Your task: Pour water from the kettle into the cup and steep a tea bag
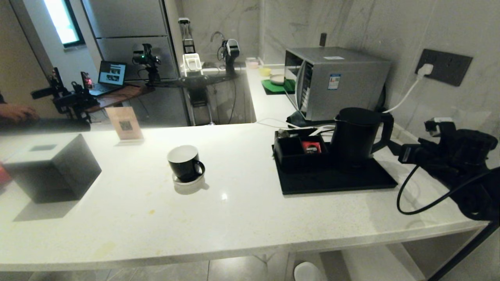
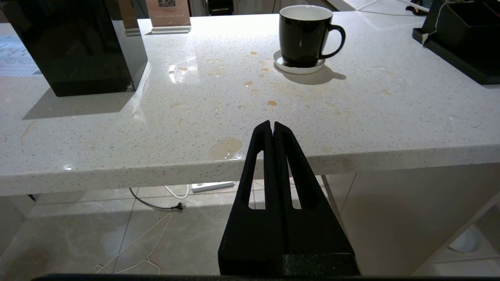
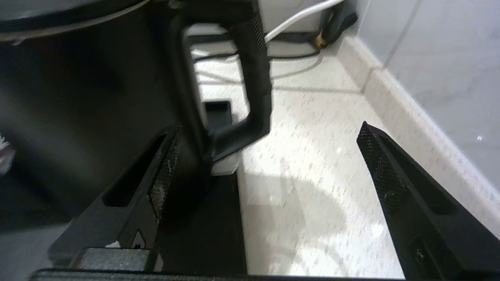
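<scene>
One white speckled tabletop (image 1: 242, 218) carried everything, with its near edge running across the front and a wall along the right side. One steel oven (image 1: 336, 80) stood at the back right. One black cube tissue box (image 1: 54, 168) sat at the far left, well back from the near edge.

One flat black tray (image 1: 343, 181) lay right of centre. On it stood one kettle (image 1: 357, 136), upright with its long axis vertical, lid on, handle turned to the right toward the wall and spout to the left. One black compartment caddy (image 1: 291, 150) sat on the tray just left of the kettle and held one red sachet (image 1: 311, 147).

One cup (image 1: 184, 162) stood upright on one white saucer (image 1: 188, 180) near the tabletop's centre, mouth up and showing a white inside, handle pointing right. Bare surface lay open on all sides of the cup, with a wide gap between it and the tray. The tea bag could not be made out.

Two grippers were present. The right gripper (image 3: 265, 156) was beside the kettle handle at the tabletop's right edge, jaws spread wide and released, both fingers still short of the kettle body and the handle standing between the two. The left gripper (image 2: 272, 127) hung above and in front of the near edge, jaws clenched on nothing.
</scene>
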Robot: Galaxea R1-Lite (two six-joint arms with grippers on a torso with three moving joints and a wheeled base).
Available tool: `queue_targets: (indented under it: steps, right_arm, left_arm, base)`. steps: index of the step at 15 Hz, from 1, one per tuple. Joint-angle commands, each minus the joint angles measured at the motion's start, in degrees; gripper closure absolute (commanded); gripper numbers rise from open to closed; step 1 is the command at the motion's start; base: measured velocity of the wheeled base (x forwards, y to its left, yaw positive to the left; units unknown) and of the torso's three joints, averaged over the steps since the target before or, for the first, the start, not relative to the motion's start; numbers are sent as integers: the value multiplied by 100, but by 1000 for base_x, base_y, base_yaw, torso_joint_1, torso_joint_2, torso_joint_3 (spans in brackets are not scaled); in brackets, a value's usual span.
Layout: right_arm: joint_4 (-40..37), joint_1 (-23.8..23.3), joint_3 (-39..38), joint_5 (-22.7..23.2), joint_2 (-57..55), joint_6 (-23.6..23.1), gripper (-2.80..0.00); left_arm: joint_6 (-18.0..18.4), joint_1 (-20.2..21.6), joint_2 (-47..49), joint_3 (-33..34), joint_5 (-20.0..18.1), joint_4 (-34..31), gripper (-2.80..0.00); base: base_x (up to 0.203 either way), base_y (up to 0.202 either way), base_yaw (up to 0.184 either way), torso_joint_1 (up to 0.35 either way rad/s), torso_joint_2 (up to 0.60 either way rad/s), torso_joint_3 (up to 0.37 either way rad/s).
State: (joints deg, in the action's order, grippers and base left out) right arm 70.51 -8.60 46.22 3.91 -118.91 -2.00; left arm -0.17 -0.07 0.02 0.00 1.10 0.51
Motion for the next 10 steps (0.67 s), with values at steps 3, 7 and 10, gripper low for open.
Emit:
queue_targets:
  steps: [3, 7, 10]
  right_arm:
    - [42, -28, 436, 2, -317, -2, -280]
    - [40, -36, 757, -4, -537, 6, -280]
    - [7, -35, 1042, -288, -689, 6, -280]
  left_arm:
    - [0, -1, -2, 0, 5, 2, 0]
    - [0, -1, -2, 0, 5, 2, 0]
    - [0, -1, -2, 0, 5, 2, 0]
  base:
    - [0, 0, 0, 0, 0, 0]
    - [0, 0, 0, 0, 0, 0]
    - [0, 0, 0, 0, 0, 0]
